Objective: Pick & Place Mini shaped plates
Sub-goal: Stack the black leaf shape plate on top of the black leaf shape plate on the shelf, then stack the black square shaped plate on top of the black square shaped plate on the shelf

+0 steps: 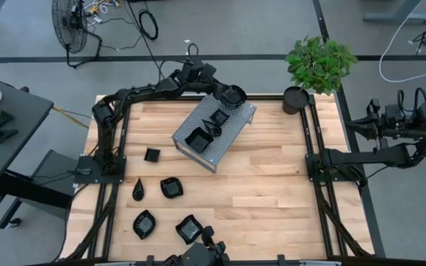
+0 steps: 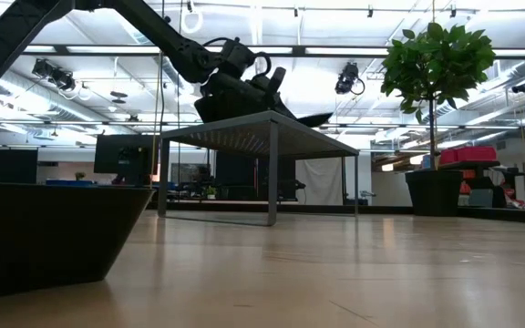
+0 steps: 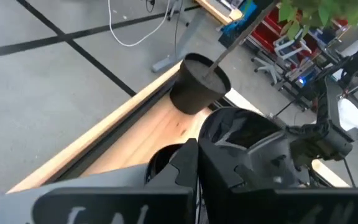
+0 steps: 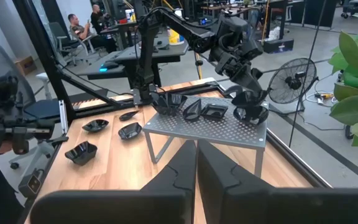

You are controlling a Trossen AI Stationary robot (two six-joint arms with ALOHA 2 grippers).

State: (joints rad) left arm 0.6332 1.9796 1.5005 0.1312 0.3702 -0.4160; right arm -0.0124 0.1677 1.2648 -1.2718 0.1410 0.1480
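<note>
The left gripper is hanging over the far right corner of the grey metal stand, pinching a round wavy-rimmed plate that is sitting at, or just above, that corner. Whether the plate is already bearing on the perforated top is not something I can tell.

The main risk, as I am judging it, is the edge: the plate is lying very close to the stand's far right corner, so letting go with it tilted or overhanging could send it sliding off onto the table. A second risk is crowding. Three other plates are already sitting on the stand just left of this one, and a sideways drag on retreat could be knocking them together. The plant pot is standing near, off the stand's right side, so a wide swing out could be clipping it.

The left arm is reaching from its base at the table's left edge, arcing across the far side, with the wrist bent down onto the stand. The right gripper is waiting well off the table's right side, fingers pressed together.

Five more plates are lying on the wood at the near left, well apart from the stand, not yet moved.
</note>
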